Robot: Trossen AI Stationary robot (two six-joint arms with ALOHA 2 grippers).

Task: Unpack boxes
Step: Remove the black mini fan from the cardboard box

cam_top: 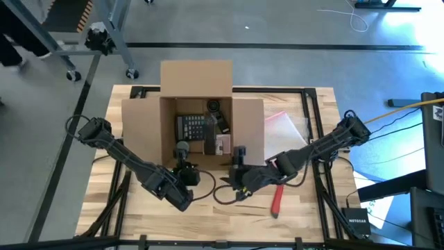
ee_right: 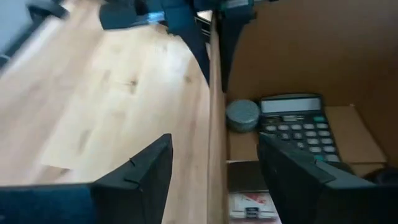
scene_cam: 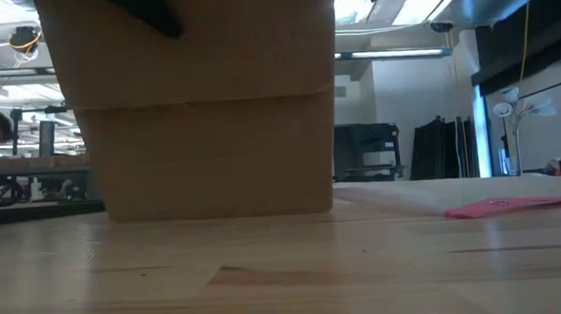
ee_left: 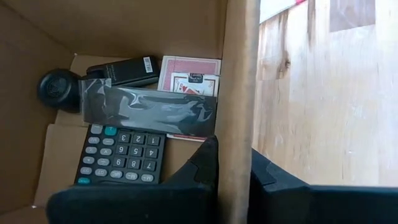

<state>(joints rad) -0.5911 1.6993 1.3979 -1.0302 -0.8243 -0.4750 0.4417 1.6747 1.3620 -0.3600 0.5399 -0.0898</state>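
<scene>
The brown cardboard box (cam_top: 196,104) stands open in the middle of the table, its flaps spread outward; in the low view (scene_cam: 206,103) it fills the left half. Inside lie a black calculator (ee_left: 118,155), a pack of playing cards (ee_left: 189,78), a dark wrapped strip (ee_left: 149,109) and small black items. My left gripper (ee_left: 233,180) is shut on the box's near wall (cam_top: 208,165). My right gripper (ee_right: 214,168) is open, one finger on each side of the same wall further right, apart from it. My left gripper grips the top edge of the box's near wall (ee_left: 236,124), toward its left end, with one finger inside the box and one outside. The fingers come from the table's near side, slanting down. The box stands upright with its bottom on the table.
A clear pouch with a pink-red edge (cam_top: 284,126) lies on the table right of the box; it also shows in the low view (scene_cam: 525,201). A red long item (cam_top: 277,198) lies near the right arm. Bare wood lies toward the near edge (scene_cam: 271,288).
</scene>
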